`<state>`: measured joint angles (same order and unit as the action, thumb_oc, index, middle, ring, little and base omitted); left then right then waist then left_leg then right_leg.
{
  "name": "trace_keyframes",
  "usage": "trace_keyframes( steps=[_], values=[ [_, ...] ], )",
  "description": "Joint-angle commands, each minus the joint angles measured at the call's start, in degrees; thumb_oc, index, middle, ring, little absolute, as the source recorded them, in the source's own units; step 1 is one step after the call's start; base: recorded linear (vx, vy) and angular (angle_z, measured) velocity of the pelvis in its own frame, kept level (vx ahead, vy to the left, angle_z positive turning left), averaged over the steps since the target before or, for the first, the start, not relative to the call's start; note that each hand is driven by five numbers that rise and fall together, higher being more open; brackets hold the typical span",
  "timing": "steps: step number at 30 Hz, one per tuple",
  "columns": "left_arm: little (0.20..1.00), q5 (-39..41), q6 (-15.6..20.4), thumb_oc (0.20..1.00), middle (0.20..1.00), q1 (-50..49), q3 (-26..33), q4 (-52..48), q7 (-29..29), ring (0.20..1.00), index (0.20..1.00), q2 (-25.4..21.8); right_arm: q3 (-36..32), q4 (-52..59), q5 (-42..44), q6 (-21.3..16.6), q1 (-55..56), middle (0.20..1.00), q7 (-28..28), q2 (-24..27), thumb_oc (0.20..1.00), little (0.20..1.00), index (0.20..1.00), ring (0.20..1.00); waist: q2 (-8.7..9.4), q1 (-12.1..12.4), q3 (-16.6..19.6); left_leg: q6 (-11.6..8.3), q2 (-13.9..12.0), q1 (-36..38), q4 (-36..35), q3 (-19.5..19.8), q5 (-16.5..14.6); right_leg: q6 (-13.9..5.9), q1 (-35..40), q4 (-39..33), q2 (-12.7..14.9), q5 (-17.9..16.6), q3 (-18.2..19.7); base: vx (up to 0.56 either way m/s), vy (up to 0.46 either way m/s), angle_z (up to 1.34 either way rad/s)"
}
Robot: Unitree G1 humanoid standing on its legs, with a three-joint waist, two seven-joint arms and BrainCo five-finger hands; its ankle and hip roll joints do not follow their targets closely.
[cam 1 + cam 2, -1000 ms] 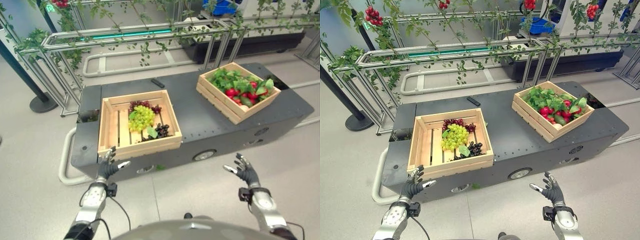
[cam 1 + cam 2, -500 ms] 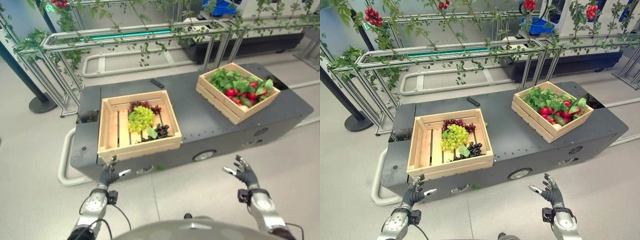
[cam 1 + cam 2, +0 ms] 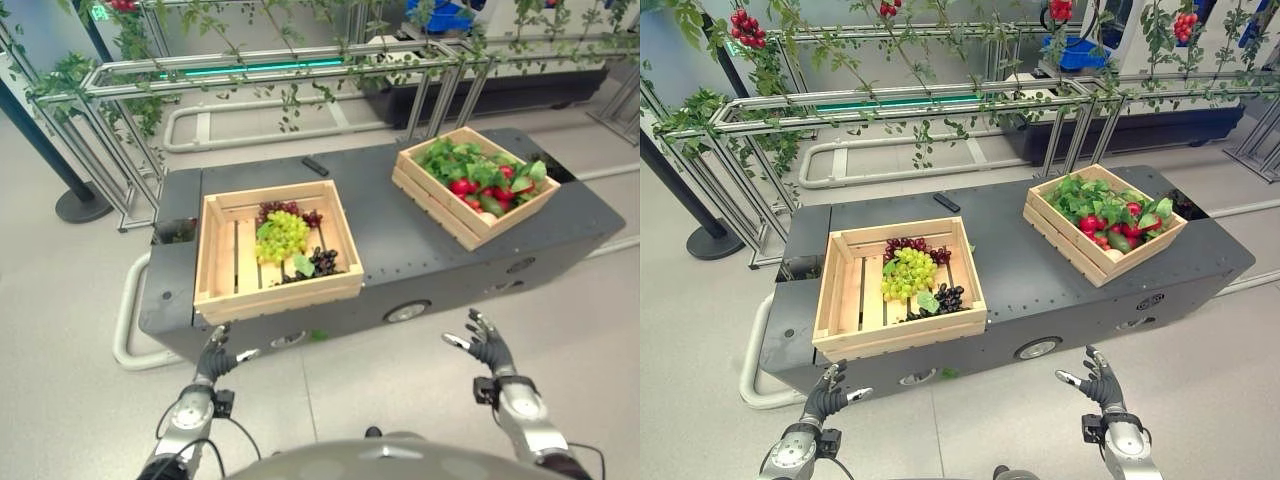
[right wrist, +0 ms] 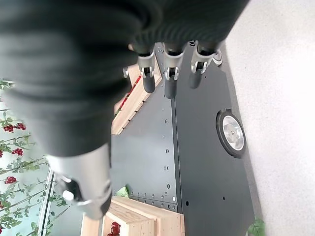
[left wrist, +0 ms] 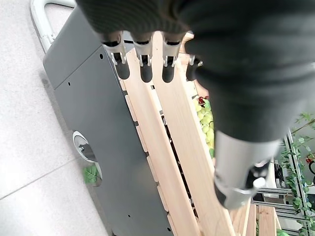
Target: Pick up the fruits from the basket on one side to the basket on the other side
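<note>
Left hand (image 3: 213, 353): lower left of frame, low in front of the cart, fingers relaxed & apart, holding nothing. Judging it's parked there pre-reach.
Right hand (image 3: 1095, 379): lower right, fingers spread, empty too, well short of the cart edge.
Cart (image 3: 390, 240): dark grey, flat top, centre of frame; carries both crates so I can work them from one stance.
Left crate (image 3: 218, 246): wooden, centre-left, nearest my left hand. Green grapes (image 3: 282, 236) piled mid-crate, red grapes (image 3: 285, 211) behind, dark grapes (image 3: 322, 262) toward the front w/ a leaf. Left part of crate is bare slats.
Right crate (image 3: 1065, 243): upper right, turned at an angle, full of green leaves & red fruit (image 3: 1092, 222).
Small black object (image 3: 315, 166): on cart top behind left crate, can't tell what it is.
Task status: nothing lifted yet, fruit all sits in crates.
Next, my guess: left hand goes up & over the front wall for the grapes, since that crate is closest.
</note>
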<state>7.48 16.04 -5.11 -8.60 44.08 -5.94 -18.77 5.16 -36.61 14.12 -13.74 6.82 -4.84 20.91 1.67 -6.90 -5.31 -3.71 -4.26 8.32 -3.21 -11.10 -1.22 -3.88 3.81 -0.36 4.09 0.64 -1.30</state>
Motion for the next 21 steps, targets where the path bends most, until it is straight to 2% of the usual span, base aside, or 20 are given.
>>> trace_keyframes(
  steps=[1,21],
  values=[
    [1.000,-1.5,2.7,1.000,1.000,2.8,-1.0,-2.0,-1.0,1.000,1.000,-1.3,-0.6,1.2,-0.3,-2.8,-3.6,1.000,-1.4,-0.2,1.000,1.000,1.000,1.000,1.95,0.1,1.0,0.80,-0.6,-5.1,6.1,0.6,-2.4,-4.36,-3.9,6.0,3.9,2.4,-1.1,0.00,0.000,0.00],
    [1.000,-1.4,3.1,1.000,1.000,3.1,-1.1,-1.9,-1.6,1.000,1.000,-0.9,-0.1,0.1,-0.5,-3.1,-3.9,1.000,-1.8,-0.5,1.000,1.000,1.000,1.000,2.12,0.5,1.1,0.77,-0.6,-5.1,6.1,1.1,-2.3,-4.21,-3.7,5.6,3.9,2.4,-1.5,0.00,0.000,0.00]
  ],
)
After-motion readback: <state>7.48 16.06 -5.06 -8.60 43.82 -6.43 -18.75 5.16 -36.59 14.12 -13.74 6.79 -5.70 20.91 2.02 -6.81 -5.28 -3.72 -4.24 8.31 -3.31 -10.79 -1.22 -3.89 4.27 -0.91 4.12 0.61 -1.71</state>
